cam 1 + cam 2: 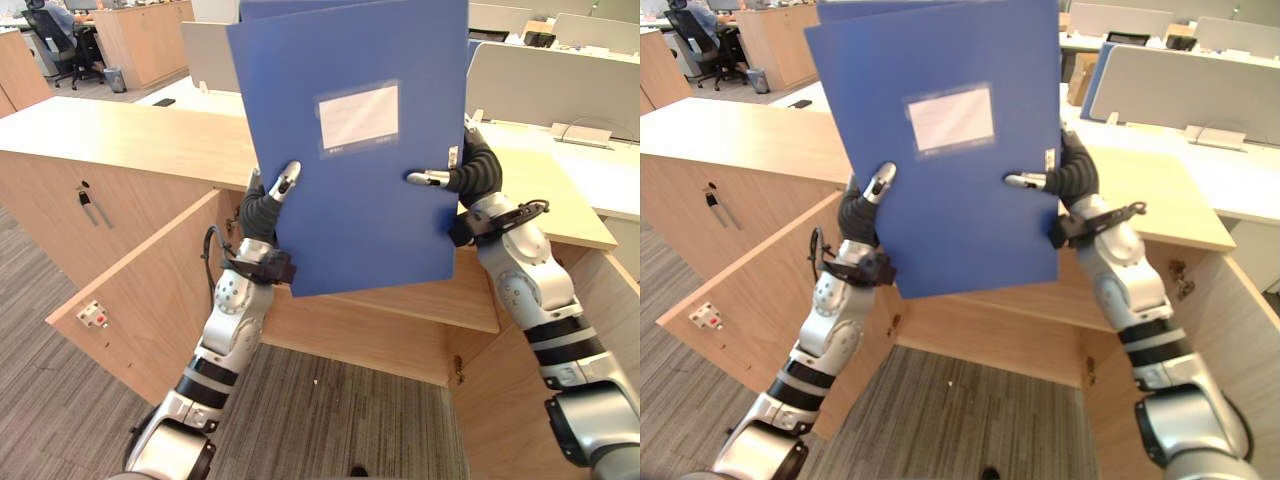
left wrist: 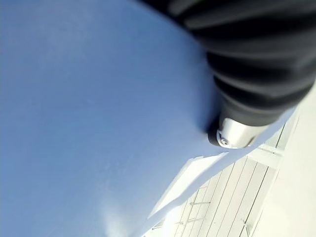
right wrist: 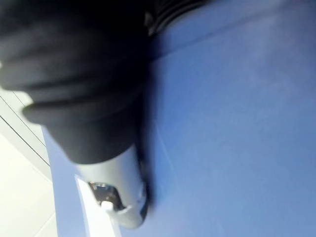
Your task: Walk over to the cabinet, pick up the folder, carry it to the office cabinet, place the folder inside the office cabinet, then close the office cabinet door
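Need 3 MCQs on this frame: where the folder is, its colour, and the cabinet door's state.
1. Where is the folder?
A) lying on the cabinet top
B) held upright between the left hand and right hand
C) on the carpet

2. What colour is the folder?
A) red
B) green
C) blue

3. The cabinet door beside the left arm is:
A) open
B) shut
C) missing

Answers:
1 B: each hand is around a side edge, with its thumb on the front cover.
2 C: the cover is blue, with a white label.
3 A: the door is swung outward, showing its inner face.
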Controlling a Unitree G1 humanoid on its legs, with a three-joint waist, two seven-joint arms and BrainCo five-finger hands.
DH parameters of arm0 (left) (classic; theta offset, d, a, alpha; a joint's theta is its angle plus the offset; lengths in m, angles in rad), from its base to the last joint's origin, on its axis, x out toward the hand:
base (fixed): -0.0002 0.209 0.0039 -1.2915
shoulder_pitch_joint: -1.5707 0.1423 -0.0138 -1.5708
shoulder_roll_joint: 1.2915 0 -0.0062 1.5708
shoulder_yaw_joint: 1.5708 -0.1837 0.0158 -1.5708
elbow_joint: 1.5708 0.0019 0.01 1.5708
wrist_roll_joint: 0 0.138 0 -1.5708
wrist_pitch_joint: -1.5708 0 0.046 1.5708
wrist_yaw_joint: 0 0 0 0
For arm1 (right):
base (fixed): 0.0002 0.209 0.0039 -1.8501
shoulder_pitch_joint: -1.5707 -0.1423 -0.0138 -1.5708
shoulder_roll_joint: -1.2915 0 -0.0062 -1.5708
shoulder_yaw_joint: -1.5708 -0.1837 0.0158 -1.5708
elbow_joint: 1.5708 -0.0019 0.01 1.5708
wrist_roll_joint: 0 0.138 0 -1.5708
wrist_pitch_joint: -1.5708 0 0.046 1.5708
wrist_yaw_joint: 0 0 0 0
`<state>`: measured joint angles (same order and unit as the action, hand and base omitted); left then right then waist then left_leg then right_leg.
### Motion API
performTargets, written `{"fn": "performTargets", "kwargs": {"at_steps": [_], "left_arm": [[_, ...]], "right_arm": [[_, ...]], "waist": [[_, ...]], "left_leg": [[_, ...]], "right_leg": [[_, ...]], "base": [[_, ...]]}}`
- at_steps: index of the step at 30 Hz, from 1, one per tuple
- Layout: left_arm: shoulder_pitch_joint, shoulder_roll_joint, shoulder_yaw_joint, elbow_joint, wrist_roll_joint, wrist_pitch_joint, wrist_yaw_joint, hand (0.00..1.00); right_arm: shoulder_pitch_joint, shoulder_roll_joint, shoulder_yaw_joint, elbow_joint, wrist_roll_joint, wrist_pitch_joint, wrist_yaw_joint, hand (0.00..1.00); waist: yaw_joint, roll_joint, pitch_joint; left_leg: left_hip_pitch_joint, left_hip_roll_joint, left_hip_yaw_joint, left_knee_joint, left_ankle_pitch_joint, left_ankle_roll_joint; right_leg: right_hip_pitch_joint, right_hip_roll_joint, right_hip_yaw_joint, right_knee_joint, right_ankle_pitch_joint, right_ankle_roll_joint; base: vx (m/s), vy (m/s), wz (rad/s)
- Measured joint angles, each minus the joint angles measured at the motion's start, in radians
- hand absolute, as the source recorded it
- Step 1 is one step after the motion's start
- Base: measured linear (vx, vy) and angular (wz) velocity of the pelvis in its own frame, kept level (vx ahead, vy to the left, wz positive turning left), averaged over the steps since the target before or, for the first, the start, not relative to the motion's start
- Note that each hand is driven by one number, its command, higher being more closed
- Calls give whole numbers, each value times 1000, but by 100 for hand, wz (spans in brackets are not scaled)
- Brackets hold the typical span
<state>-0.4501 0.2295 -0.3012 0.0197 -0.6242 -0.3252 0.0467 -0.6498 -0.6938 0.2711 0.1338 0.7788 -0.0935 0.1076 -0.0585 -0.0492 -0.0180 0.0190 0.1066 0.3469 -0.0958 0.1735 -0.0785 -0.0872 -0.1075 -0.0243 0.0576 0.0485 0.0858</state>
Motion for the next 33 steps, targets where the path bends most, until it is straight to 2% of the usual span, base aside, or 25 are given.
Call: {"fn": "performTargets", "kwargs": {"at_steps": [3, 6, 9, 14, 20, 21, 25, 29, 33], "left_arm": [[0, 38, -41, -32, -77, -14, -18, 100], [0, 75, -49, -61, -93, -15, -30, 100], [0, 96, -73, -73, -122, -17, -30, 100], [0, 96, -84, -74, -137, -26, -32, 100], [0, 120, -108, -74, -154, -33, -37, 100], [0, 122, -108, -74, -158, -34, -44, 0], [4, 130, -119, -74, -164, -38, -71, 0], [25, 135, -153, -105, -214, -62, -139, 0], [43, 153, -176, -132, -281, -77, -221, 0]], "right_arm": [[-18, -75, 59, 0, 78, 9, 18, 100], [-19, -135, 122, -1, 135, 16, 70, 100], [-19, -171, 155, -3, 164, 26, 89, 100], [-7, -205, 157, -39, 220, 32, 90, 100], [30, -208, 153, -61, 261, 29, 90, 100], [36, -207, 150, -66, 261, 27, 90, 100], [38, -206, 140, -67, 261, 22, 90, 100], [53, -205, 109, -67, 260, 27, 90, 100], [80, -155, 111, -49, 255, 38, 90, 100]], "waist": [[8, 0, 0], [8, 0, 0], [10, 0, 0], [10, -1, 0], [5, -1, 1], [5, -1, 1], [5, -2, 2], [5, -9, 8], [-3, -15, 29]], "left_leg": [[-1, 0, 0, 0, 0, 0], [-1, 0, 1, 0, 0, 0], [-2, -1, 1, 0, -1, -1], [-3, -6, 0, 1, -2, 1], [-7, -21, 2, 2, -6, 5], [-10, -24, 3, 2, -9, 3], [-15, -32, 3, 3, -11, 6], [-15, -33, 4, 6, -13, 8], [-15, -25, 6, 6, -19, 10]], "right_leg": [[0, 0, 0, -1, 0, 0], [-1, -1, 0, -2, 2, -3], [-2, -2, -1, -2, 2, -3], [-3, -7, 0, -2, 1, -3], [-15, -23, 1, 2, 1, -5], [-18, -26, 2, 4, 2, -5], [-21, -34, 2, 12, 2, -5], [-21, -36, 3, 15, 2, -5], [-12, -29, 1, -7, 2, -6]], "base": [[0, 0, 0], [0, 0, 0], [0, 0, 0], [0, 0, 0], [-3, 6, 0], [-21, 42, 1], [1, 25, 1], [0, 0, 0], [0, 0, 0]]}}
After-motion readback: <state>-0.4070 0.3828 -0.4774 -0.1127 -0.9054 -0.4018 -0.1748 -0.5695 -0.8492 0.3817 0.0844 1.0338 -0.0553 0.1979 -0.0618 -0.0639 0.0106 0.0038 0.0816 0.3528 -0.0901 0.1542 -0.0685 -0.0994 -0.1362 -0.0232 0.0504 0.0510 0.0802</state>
